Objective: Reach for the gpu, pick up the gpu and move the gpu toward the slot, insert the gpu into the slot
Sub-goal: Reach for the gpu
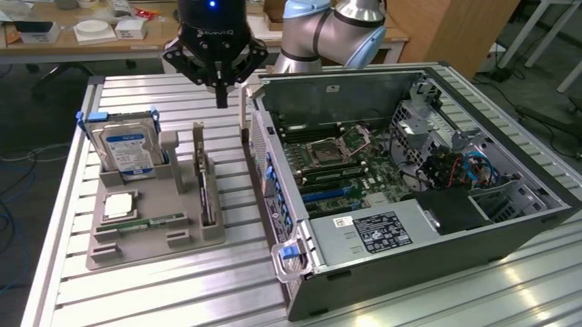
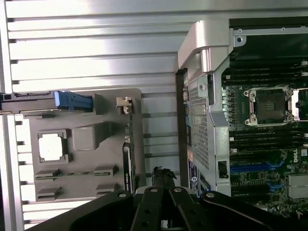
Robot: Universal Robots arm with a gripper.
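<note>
Hovering above the tray's (image 1: 155, 199) far edge, fingers together and empty, the gripper (image 1: 221, 102) may bump the gpu (image 1: 208, 194) if lowered.

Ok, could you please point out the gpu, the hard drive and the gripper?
gpu (image 1: 209, 197), exterior view, dark upper edge of the card.
hard drive (image 1: 127, 153), exterior view, its blue-white label.
gripper (image 1: 221, 101), exterior view, between its fingertips.

1. Ribbed aluminium table (image 1: 163, 286), with pale glare across the slats toward the exterior view's right.
2. Behind it, a wooden desk (image 1: 64, 46) cluttered with white boxes (image 1: 95, 30).
3. Wooden cabinet (image 1: 454, 27) further right.
4. Dark floor (image 1: 536, 88), loose cables (image 1: 13, 160) trailing along it.
</note>
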